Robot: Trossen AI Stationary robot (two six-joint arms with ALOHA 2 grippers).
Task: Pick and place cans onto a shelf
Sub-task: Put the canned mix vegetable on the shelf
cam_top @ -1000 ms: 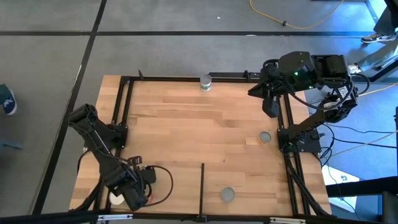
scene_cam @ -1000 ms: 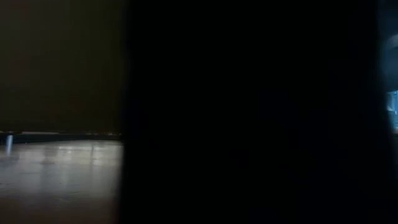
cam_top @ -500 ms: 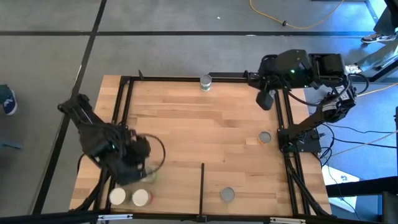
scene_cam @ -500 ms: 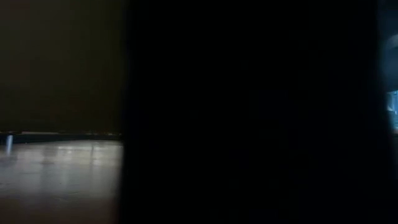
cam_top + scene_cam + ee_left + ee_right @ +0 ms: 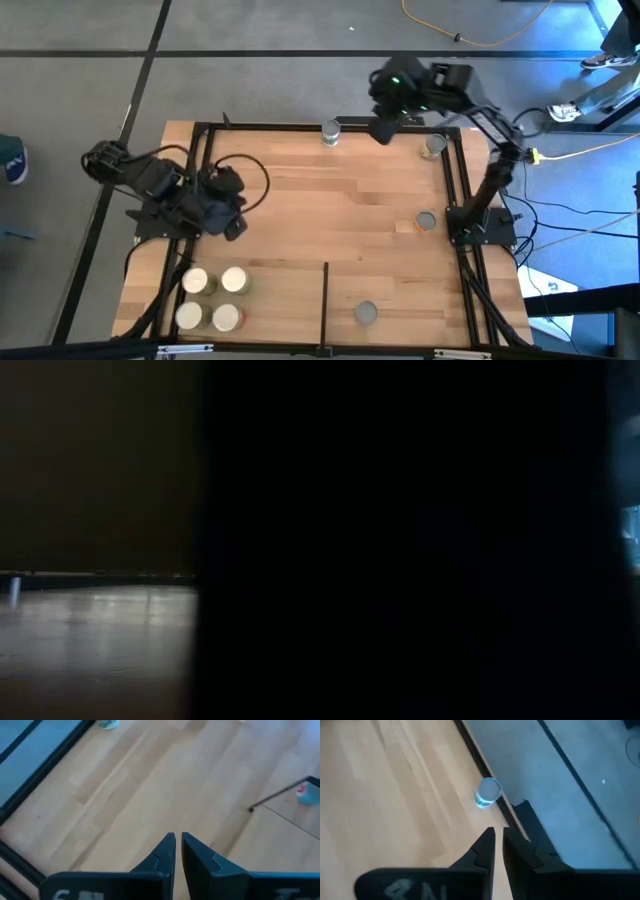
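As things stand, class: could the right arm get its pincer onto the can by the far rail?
Probably yes. The right pincer hangs well above and short of that can, fingers near-closed, bare wood between them; it must open first.

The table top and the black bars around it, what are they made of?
The table top looks like pale wood: plank seams and grain streaks show, with a smooth matte finish. The black bars look like metal rails, thin, straight and dark, though painted plastic can't be ruled out.
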